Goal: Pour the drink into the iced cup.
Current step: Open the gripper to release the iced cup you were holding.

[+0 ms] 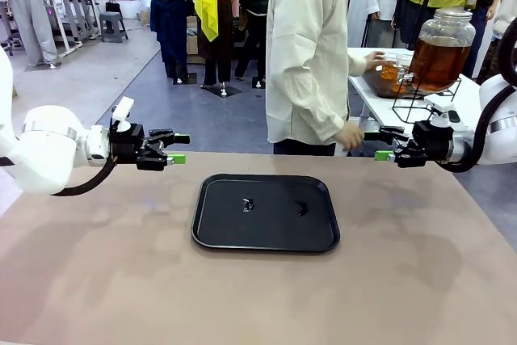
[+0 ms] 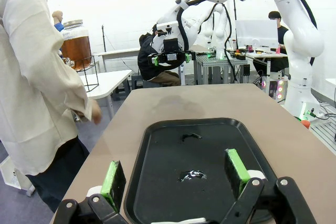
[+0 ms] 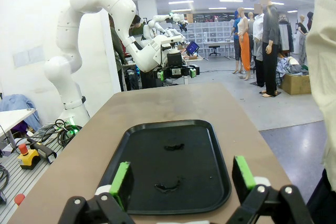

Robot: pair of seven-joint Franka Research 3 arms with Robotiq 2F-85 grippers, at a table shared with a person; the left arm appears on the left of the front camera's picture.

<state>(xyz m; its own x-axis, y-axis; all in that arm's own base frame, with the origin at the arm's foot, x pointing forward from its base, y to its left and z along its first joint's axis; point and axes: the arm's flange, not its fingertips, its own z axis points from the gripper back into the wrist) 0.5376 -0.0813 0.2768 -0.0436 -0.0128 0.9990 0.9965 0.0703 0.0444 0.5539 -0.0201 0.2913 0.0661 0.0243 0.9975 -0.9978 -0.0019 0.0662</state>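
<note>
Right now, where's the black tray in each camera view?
Front view: black tray at table centre, between the left gripper and right gripper.
Left wrist view: lower middle.
Right wrist view: lower middle.
Shared landmark: two wet smears on the tray.

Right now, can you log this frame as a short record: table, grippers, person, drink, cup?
table: brown top, one black tray in the middle, with two small wet spots on it
left gripper: open, holding nothing, above the table left of the tray
right gripper: open, holding nothing, above the table right of the tray
person: at the far edge, turned toward a white side table
drink: amber liquid in a lidded glass jar on a wire stand on that side table
iced cup: none on the tray
</note>
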